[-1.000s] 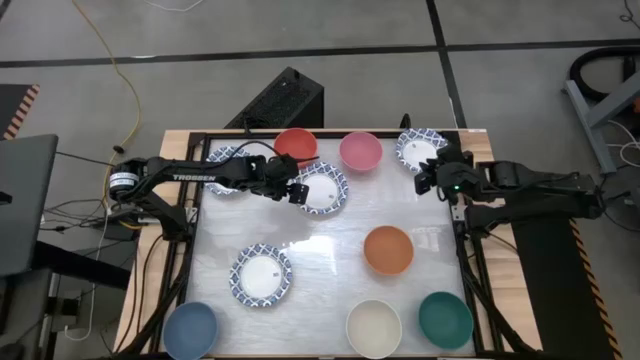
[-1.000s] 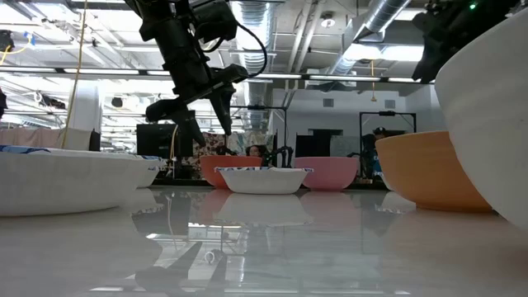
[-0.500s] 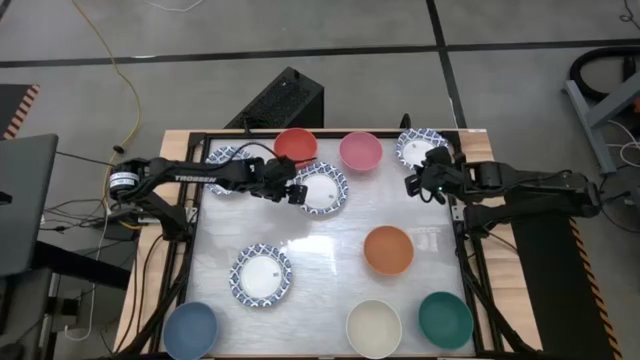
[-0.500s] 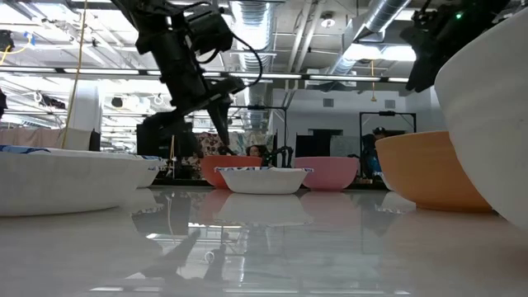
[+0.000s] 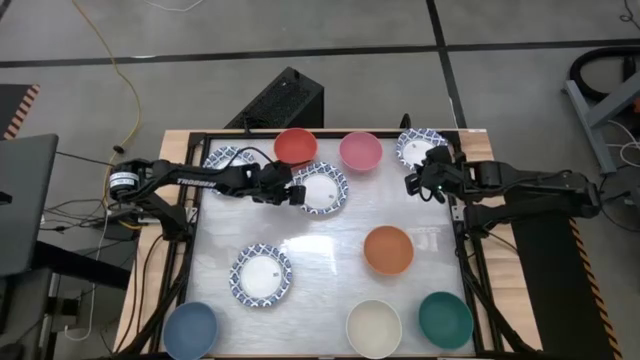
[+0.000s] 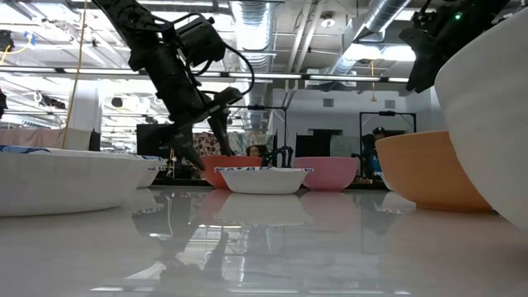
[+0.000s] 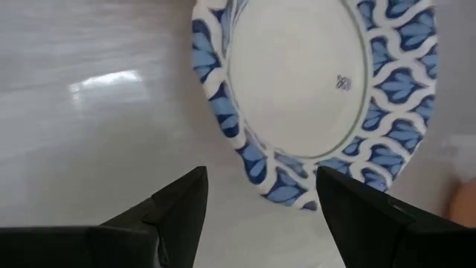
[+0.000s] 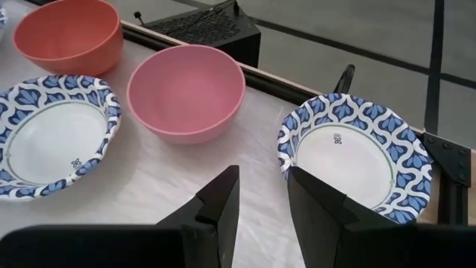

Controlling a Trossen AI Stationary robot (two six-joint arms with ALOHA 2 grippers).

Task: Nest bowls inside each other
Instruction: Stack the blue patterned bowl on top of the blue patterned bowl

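Bowls are spread singly over the table (image 5: 330, 300); none is nested yet. Left gripper (image 5: 297, 193), jaws spread and empty, is hung at the near rim of the blue-patterned bowl (image 5: 322, 188), which lies just ahead between the fingers. Risk is judged: a low or off-centre closure could tip this shallow bowl or skid it into the red bowl (image 5: 295, 146) just beside. Right gripper (image 5: 412, 183), jaws partly parted, nothing held, is poised beside another patterned bowl (image 5: 420, 148).
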